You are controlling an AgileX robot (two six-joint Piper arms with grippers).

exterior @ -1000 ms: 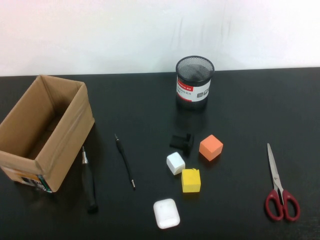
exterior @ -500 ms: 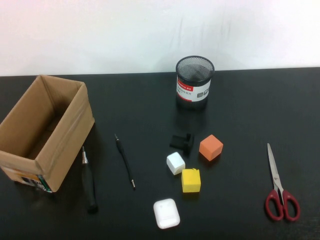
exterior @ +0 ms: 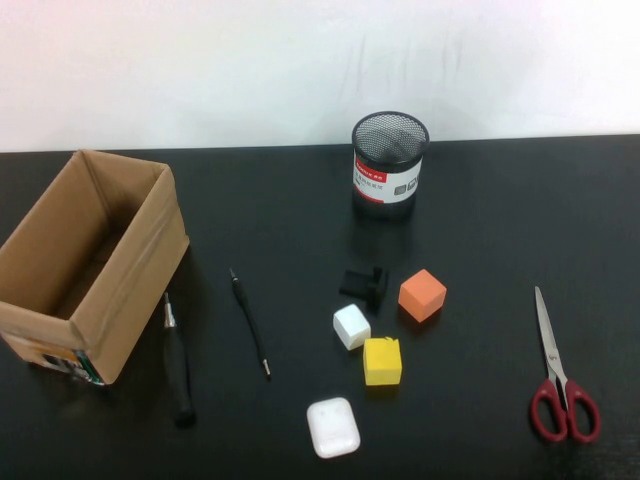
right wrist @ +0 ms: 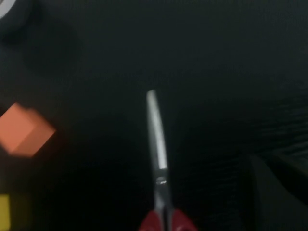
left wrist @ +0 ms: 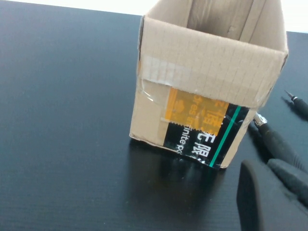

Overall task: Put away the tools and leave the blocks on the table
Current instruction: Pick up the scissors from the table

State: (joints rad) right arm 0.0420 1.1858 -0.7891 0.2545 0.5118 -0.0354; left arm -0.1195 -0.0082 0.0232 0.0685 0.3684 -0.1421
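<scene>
Red-handled scissors point(exterior: 558, 375) lie at the right of the black table point(exterior: 500, 220); the right wrist view shows them point(right wrist: 159, 163) close by. A thin black pen-like rod point(exterior: 250, 322) and a black-handled screwdriver point(exterior: 178, 360) lie beside the cardboard box; both show in the left wrist view, the rod point(left wrist: 298, 103) and the screwdriver point(left wrist: 281, 144). Orange point(exterior: 422, 294), yellow point(exterior: 382, 361) and white point(exterior: 351, 326) cubes sit mid-table. Neither arm shows in the high view. My left gripper point(left wrist: 262, 202) hovers near the box's front corner. My right gripper point(right wrist: 274, 197) is moving down toward the scissors.
An open cardboard box point(exterior: 90, 260) stands at the left. A black mesh cup point(exterior: 389, 165) stands at the back centre. A white rounded case point(exterior: 333, 427) lies near the front edge. A small black clip point(exterior: 364, 284) lies next to the orange cube.
</scene>
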